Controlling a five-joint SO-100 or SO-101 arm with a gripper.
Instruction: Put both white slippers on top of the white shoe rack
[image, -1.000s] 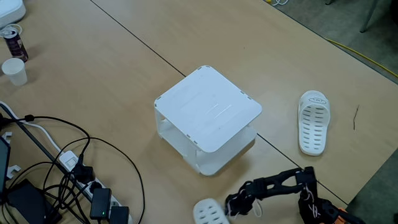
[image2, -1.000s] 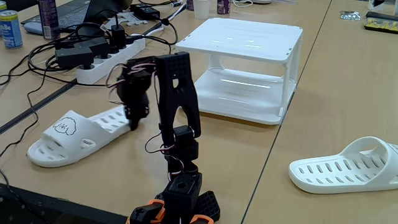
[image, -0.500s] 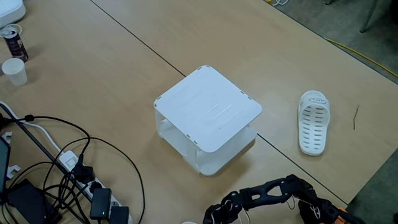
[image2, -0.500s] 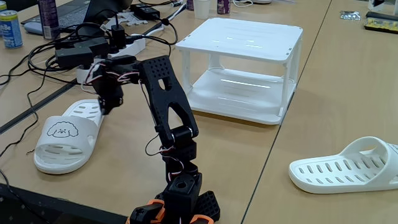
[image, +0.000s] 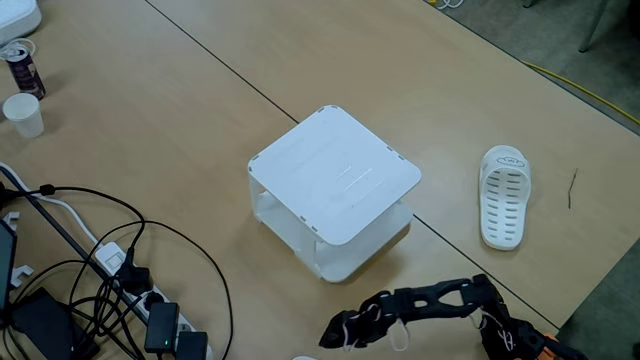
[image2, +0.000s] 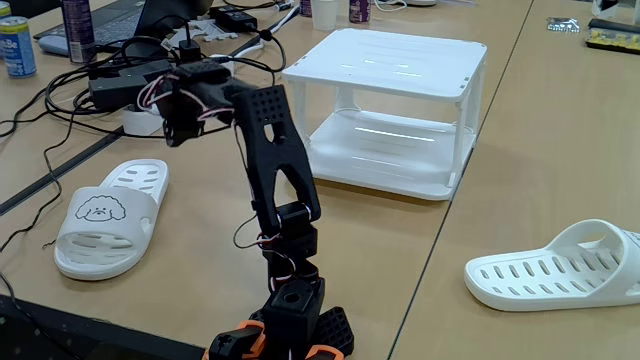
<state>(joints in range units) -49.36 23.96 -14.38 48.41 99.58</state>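
1. While the arm is reaching along the near edge of the table (image: 180, 80) in a fixed view from above, the gripper (image: 338, 330) is hanging low and dark near the bottom edge, and I cannot tell here whether its fingers are apart or together. The white shoe rack (image: 335, 172) is sitting mid-table with its square top bare, so neither slipper is on it yet. One white slipper (image: 504, 196) is lying flat to the right of the rack, well apart from it. Power cables (image: 110, 255) are sprawling at the near left, and a paper cup (image: 24, 115) is standing at the far left.

2. Seen from the low fixed view behind the arm's base, the gripper (image2: 176, 120) is hovering above the other slipper (image2: 105, 218), clear of it and holding nothing; how far its fingers are parted is too dark to judge. That slipper is resting on the table at the left, cartoon mark up, probably the nearer pick. The rack (image2: 390, 62) is standing farther back, and the second slipper (image2: 560, 268) is lying at the near right.
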